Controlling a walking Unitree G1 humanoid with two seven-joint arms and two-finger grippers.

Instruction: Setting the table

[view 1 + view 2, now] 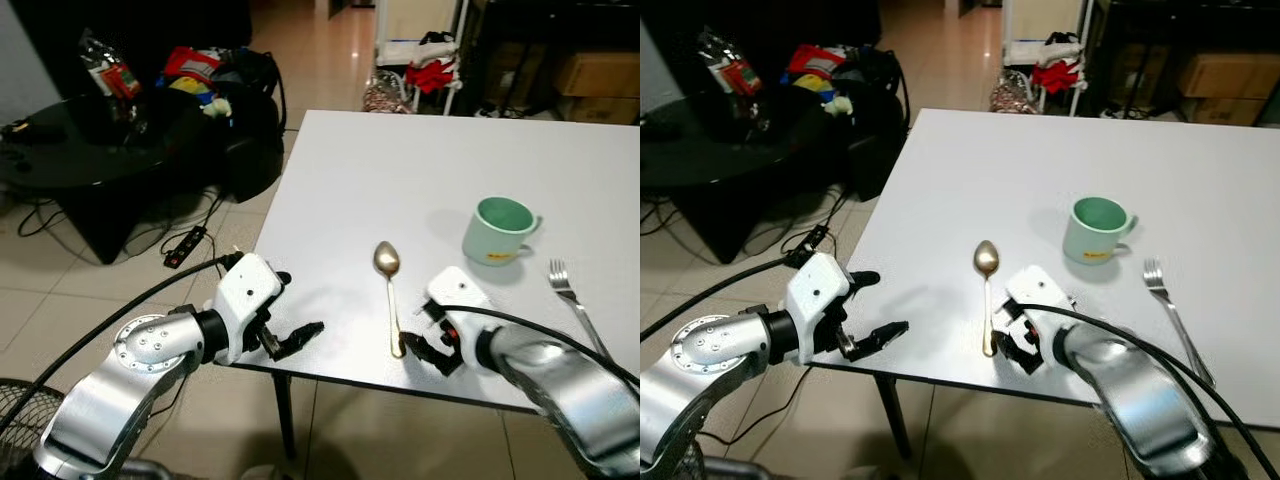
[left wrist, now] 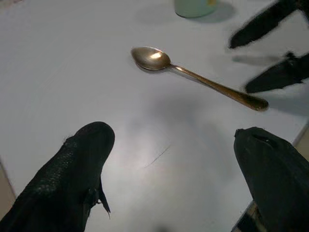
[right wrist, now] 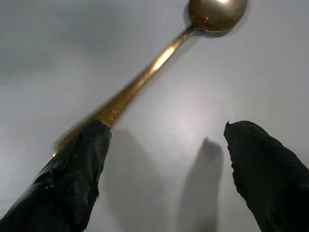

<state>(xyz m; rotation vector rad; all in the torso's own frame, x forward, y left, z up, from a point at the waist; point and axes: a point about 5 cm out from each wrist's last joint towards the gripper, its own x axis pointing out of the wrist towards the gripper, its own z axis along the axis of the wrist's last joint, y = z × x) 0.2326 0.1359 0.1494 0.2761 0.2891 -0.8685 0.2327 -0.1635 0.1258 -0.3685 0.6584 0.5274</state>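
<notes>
You are looking down at a white table [image 1: 400, 170] with a tiled floor around it. A gold-coloured spoon [image 1: 389, 290] lies flat near the table's front edge, its bowl pointing away from you and its handle end reaching almost to the edge. To the right of the spoon and further back stands a pale green mug [image 1: 497, 231], upright, with its handle on the right. To the right of the mug a silver fork [image 1: 576, 305] lies flat, tines pointing away from you, well apart from the spoon.

Your right gripper [image 1: 424, 346] is low over the table at the spoon's handle end. In the right wrist view its two black fingers [image 3: 67, 183] are spread wide; one of them lies against or over the tip of the handle, while the other stands clear on the bare tabletop. It has hold of nothing.

Your left gripper [image 1: 290, 338] is at the table's front left edge, left of the spoon. Its fingers [image 2: 72, 179] are also wide apart, over bare tabletop, holding nothing.

Off to the left, beyond the table, stands a low black table [image 1: 90, 150] with colourful packets [image 1: 190, 70] on it, and a power strip [image 1: 185, 247] lies on the floor.
</notes>
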